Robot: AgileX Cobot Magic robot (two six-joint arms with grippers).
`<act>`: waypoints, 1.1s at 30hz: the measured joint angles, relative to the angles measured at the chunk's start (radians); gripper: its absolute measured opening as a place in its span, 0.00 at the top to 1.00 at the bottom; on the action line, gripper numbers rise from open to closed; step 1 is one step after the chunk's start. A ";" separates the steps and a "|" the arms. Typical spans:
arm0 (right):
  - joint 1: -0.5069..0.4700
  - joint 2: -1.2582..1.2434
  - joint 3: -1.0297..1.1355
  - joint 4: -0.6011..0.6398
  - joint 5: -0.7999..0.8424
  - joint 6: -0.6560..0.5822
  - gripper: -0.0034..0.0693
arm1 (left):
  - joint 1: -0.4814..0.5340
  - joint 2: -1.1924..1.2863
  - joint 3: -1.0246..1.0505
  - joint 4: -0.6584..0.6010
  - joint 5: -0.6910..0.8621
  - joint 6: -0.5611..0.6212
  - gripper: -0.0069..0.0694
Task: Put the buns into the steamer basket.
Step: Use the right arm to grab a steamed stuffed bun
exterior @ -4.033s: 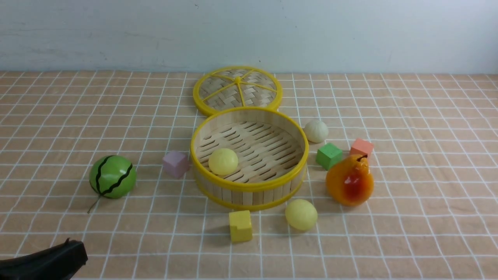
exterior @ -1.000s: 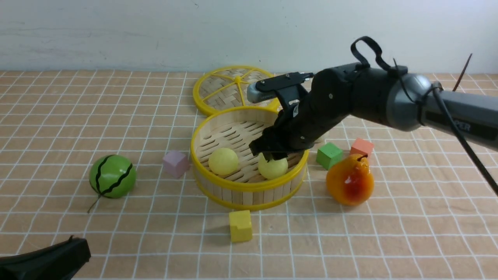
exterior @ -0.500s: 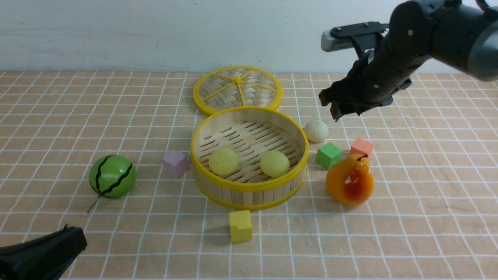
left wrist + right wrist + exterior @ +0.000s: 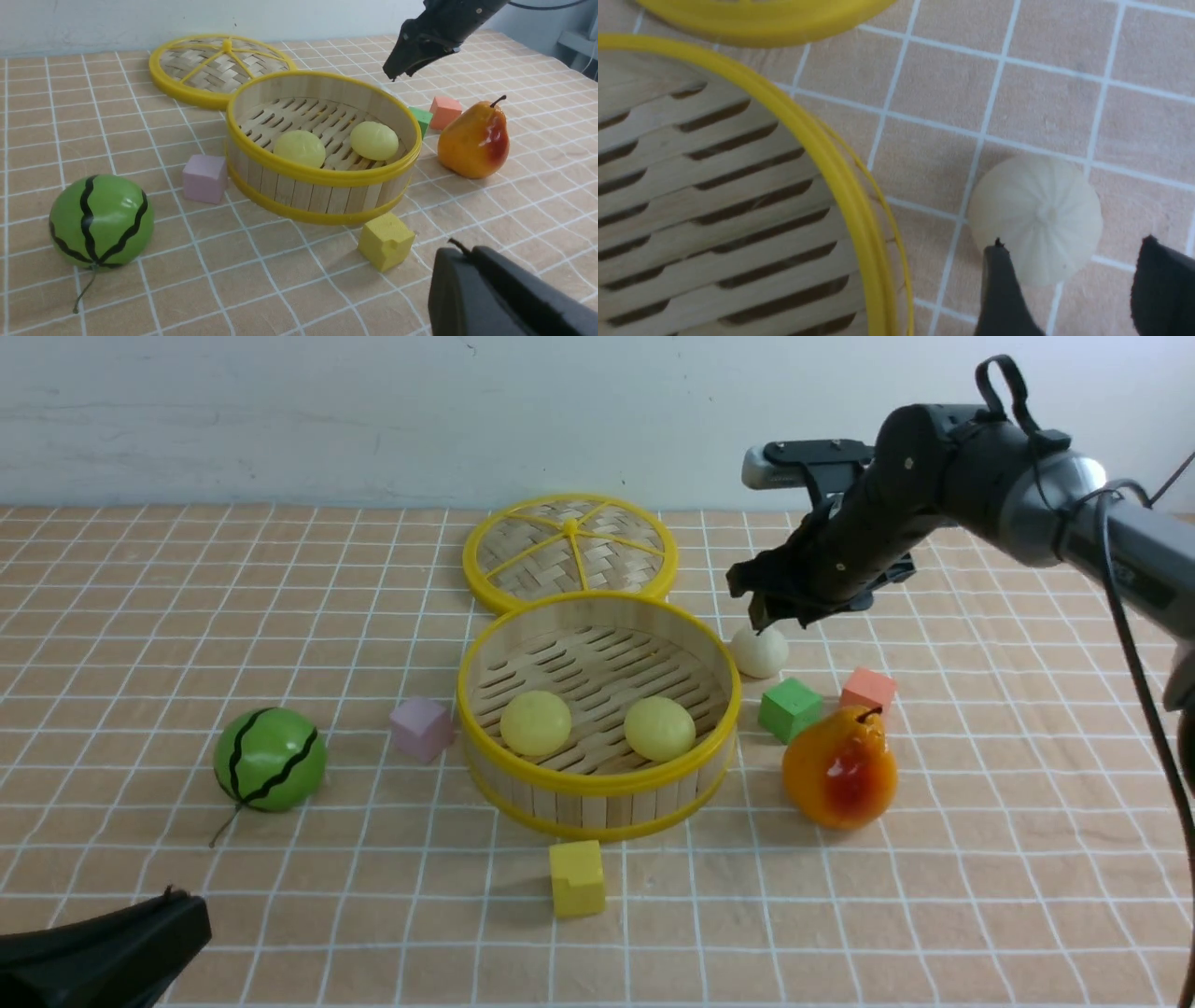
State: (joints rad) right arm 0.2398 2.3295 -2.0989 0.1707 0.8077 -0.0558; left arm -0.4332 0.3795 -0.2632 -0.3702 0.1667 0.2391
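The round bamboo steamer basket (image 4: 597, 784) with yellow rims stands mid-table and holds two pale yellow buns (image 4: 536, 722) (image 4: 659, 729); both also show in the left wrist view (image 4: 299, 148) (image 4: 374, 140). The off-white pleated bun (image 4: 759, 651) lies on the cloth just right of the basket. My right gripper (image 4: 773, 612) hovers open right above it; in the right wrist view the bun (image 4: 1036, 217) sits just beyond the spread fingertips (image 4: 997, 261). My left gripper (image 4: 460, 261) is shut and empty near the table's front left corner (image 4: 177, 919).
The flat woven lid (image 4: 569, 553) lies behind the basket. A green cube (image 4: 790, 709), orange cube (image 4: 868, 691) and pear (image 4: 840, 770) stand close right of the white bun. A pink cube (image 4: 422, 728), yellow cube (image 4: 577, 877) and green melon ball (image 4: 271, 759) lie around.
My right gripper set the second yellow bun into the basket, let go, rose to the right, and has now come down and left over the white bun. The left arm stayed put.
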 joint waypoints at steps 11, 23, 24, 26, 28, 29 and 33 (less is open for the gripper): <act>0.000 0.056 -0.013 -0.026 -0.080 0.000 0.45 | 0.000 0.001 0.000 0.000 0.008 0.001 0.89; 0.000 0.055 -0.016 0.026 -0.099 0.000 0.45 | 0.000 0.001 0.000 0.001 0.017 0.001 0.88; 0.000 0.055 -0.016 0.026 -0.103 0.000 0.45 | 0.000 0.001 0.000 0.001 0.018 0.001 0.88; 0.000 0.056 -0.016 0.025 -0.117 0.000 0.46 | 0.000 0.001 0.000 0.001 0.018 0.001 0.88; 0.000 0.061 -0.016 0.022 -0.129 0.000 0.50 | 0.000 0.001 0.000 0.001 0.019 0.001 0.88; 0.000 0.063 -0.016 0.022 -0.134 0.000 0.51 | 0.000 0.001 0.000 0.001 0.019 0.001 0.88; 0.000 0.078 -0.016 0.022 -0.133 0.000 0.63 | 0.000 0.001 0.000 0.001 0.022 0.001 0.88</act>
State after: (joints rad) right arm 0.2398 2.4080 -2.1151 0.1925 0.6743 -0.0558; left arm -0.4332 0.3803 -0.2632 -0.3696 0.1886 0.2399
